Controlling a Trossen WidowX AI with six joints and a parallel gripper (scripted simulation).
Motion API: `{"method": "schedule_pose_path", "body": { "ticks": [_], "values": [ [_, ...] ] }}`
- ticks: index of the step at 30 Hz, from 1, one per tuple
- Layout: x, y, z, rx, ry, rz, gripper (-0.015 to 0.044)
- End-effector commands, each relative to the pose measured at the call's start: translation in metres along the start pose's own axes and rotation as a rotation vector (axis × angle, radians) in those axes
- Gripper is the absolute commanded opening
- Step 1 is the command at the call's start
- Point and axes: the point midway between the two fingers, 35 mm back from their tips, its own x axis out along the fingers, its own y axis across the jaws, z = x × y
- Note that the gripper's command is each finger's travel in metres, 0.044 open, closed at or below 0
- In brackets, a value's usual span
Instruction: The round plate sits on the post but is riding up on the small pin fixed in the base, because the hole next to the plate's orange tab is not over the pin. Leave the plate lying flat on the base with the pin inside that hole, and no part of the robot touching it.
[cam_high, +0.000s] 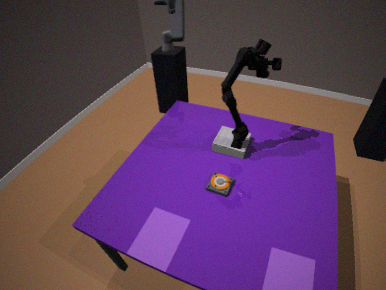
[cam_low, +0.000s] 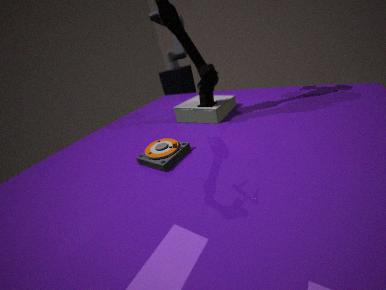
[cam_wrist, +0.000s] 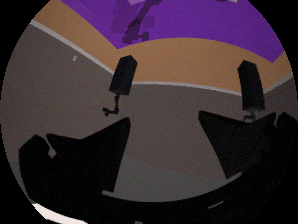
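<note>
The round plate (cam_high: 213, 182) (cam_low: 150, 153), with an orange outer ring and a pale inner ring, sits around the grey post (cam_high: 220, 181) (cam_low: 161, 146) on the dark square base (cam_high: 212, 189) (cam_low: 165, 164). A dark band shows under the plate's near edge in the exterior view; its exact tilt is too small to tell. A small dark mark breaks the ring on its right side. The tab, its hole and the pin cannot be told apart clearly. My gripper (cam_wrist: 165, 117) is open and empty, raised high behind the base, far from the plate; its fingers stand wide apart in the wrist view.
The arm stands on a pale box (cam_high: 227, 148) (cam_low: 196, 115) behind the base on the purple table (cam_high: 150, 180) (cam_low: 90, 200). Pale light patches lie toward the table's front. Dark pedestals (cam_high: 169, 80) (cam_wrist: 123, 76) stand beyond the table, one carrying a grey arm.
</note>
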Motion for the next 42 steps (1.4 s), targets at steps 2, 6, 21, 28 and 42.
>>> {"method": "schedule_pose_path", "body": {
  "ticks": [2, 6, 21, 28, 42],
  "values": [
    [0.002, 0.005, 0.003, -0.003, -0.012, 0.028, 0.0347],
    [0.026, 0.044, 0.025, -0.076, -0.135, 0.129, 0.0242],
    [0.034, 0.186, 0.180, -0.267, -0.680, 0.275, 0.0000],
    [-0.008, 0.215, 0.268, -0.198, -0.879, 0.270, 0.0000],
    [-0.112, 0.188, 0.433, -0.178, -1.148, 0.024, 0.0000]
  ]
}}
